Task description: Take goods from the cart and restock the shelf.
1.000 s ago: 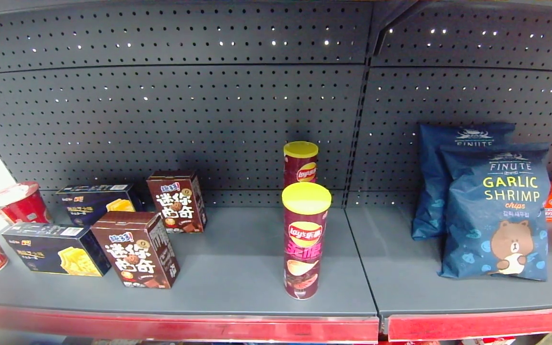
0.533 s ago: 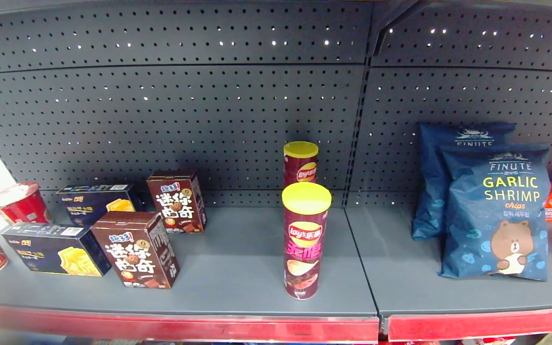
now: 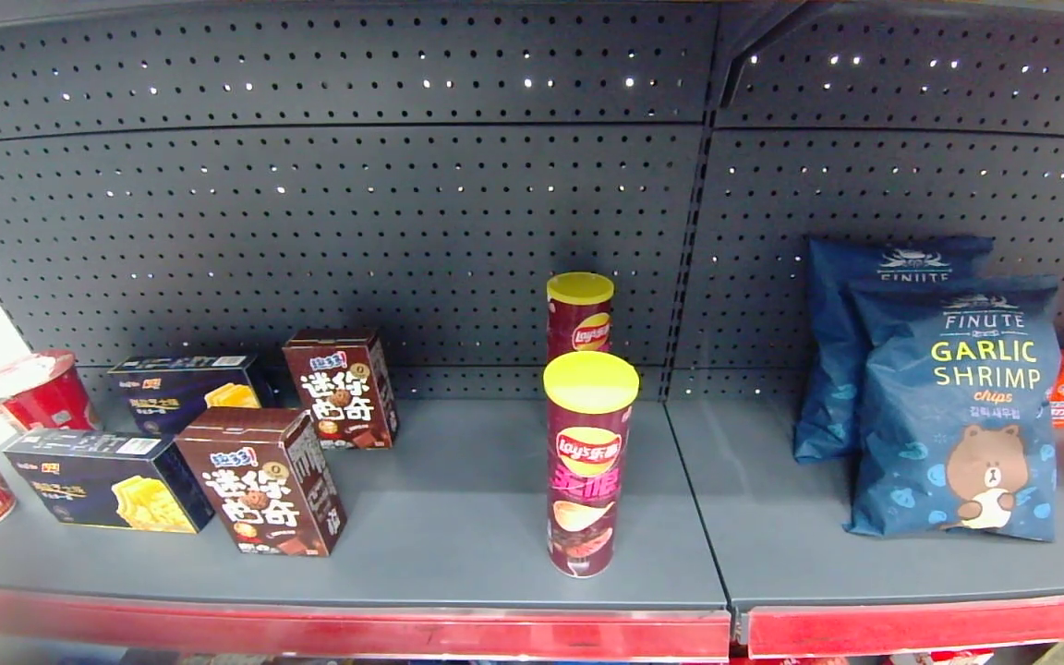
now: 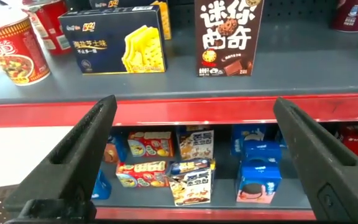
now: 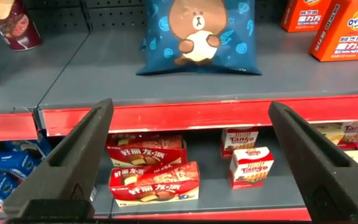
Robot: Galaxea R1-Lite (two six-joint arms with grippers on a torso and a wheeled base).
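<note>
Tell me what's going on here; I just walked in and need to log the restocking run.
Nothing is being handled at this moment. The left gripper and right gripper are both open and empty, held in front of the shelf. On the shelf stand two chip cans, one behind the other, with snack boxes to their left and blue chip bags to their right.

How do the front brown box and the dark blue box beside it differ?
The front brown box stands upright; the dark blue box lies low and wide. The brown box shows white lettering and cookies; the blue box shows yellow snacks. Both are cardboard boxes side by side on the shelf.
</note>
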